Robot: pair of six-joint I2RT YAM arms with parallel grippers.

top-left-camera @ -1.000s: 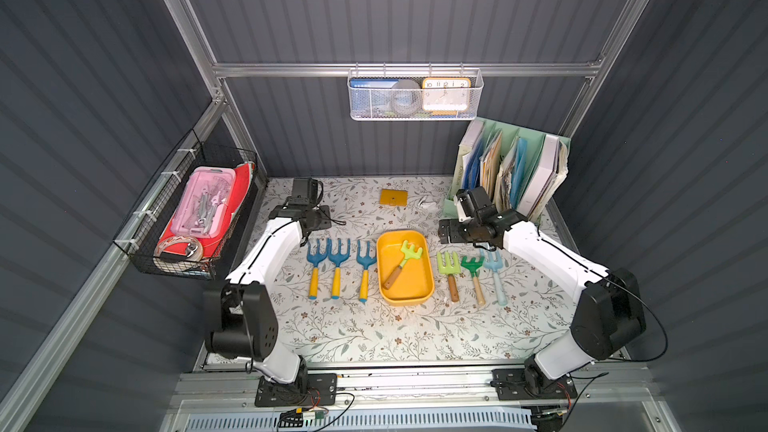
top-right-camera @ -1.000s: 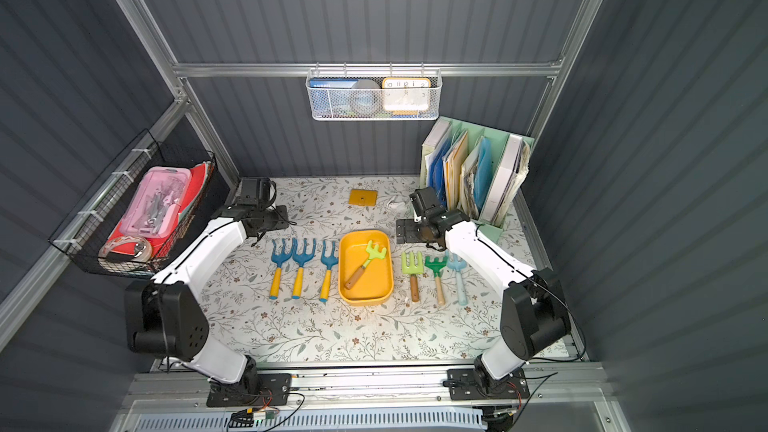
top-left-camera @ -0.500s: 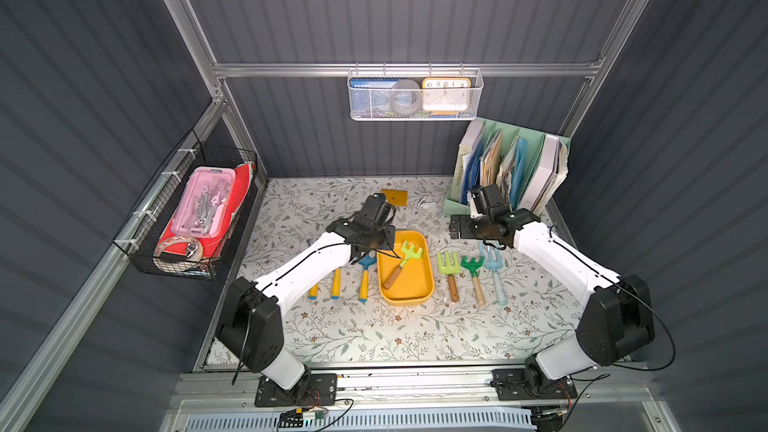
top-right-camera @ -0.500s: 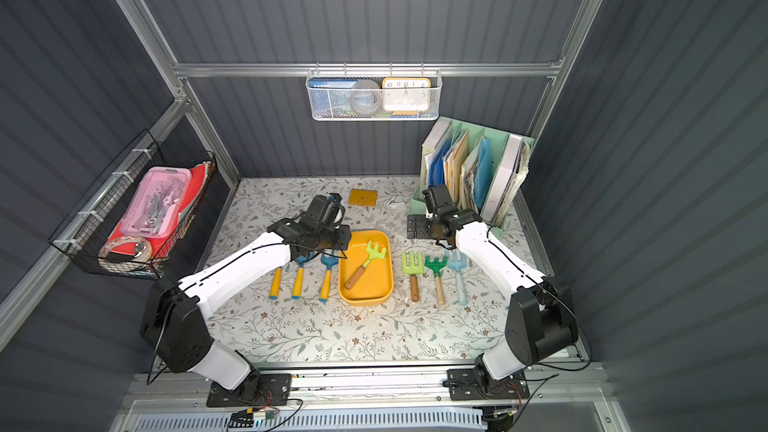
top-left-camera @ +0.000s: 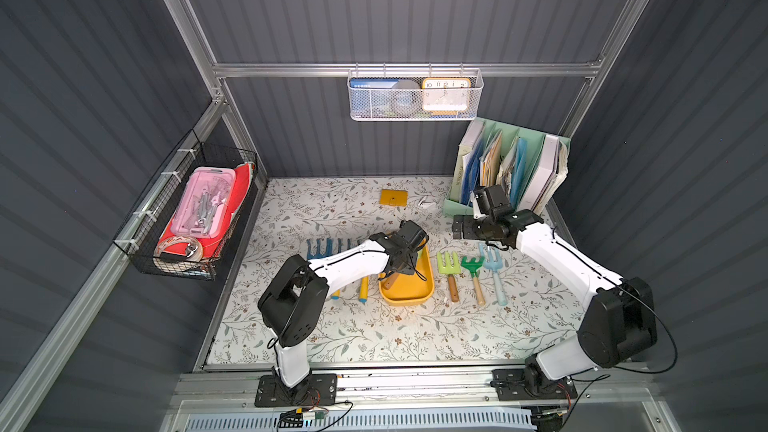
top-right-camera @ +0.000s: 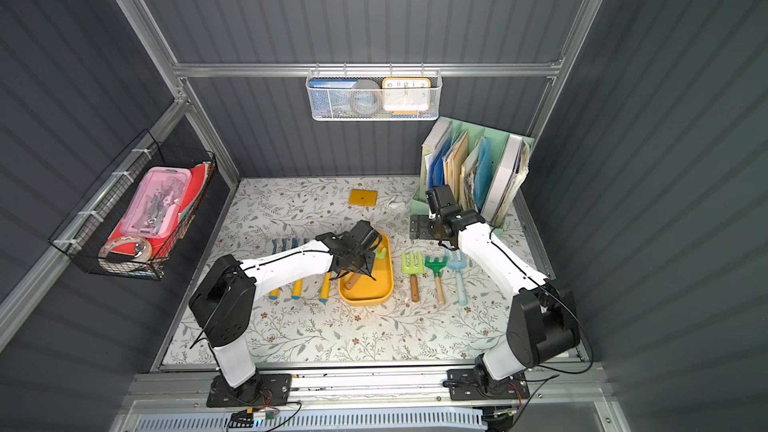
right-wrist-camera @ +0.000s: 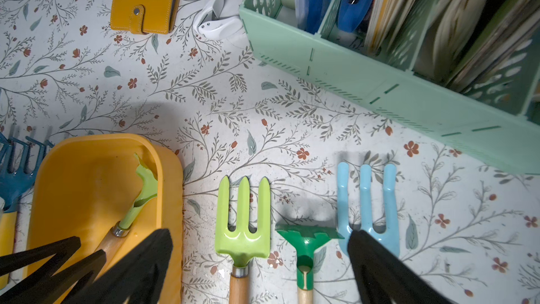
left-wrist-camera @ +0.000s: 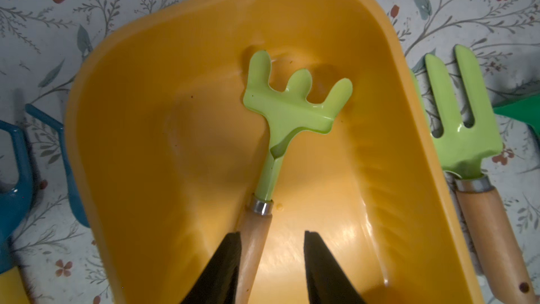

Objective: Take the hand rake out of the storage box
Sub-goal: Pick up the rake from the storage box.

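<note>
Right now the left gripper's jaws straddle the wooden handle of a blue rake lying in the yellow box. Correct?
One thing is off: the rake in the box is light green, not blue. The blue tools lie outside it on the table. The left wrist view shows this. The rest stands: the left gripper has its jaws either side of the wooden handle.

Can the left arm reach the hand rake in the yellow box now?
Likely yes: the left hand straddles the wooden handle of the hand rake in the storage box, and nothing covers it.
</note>
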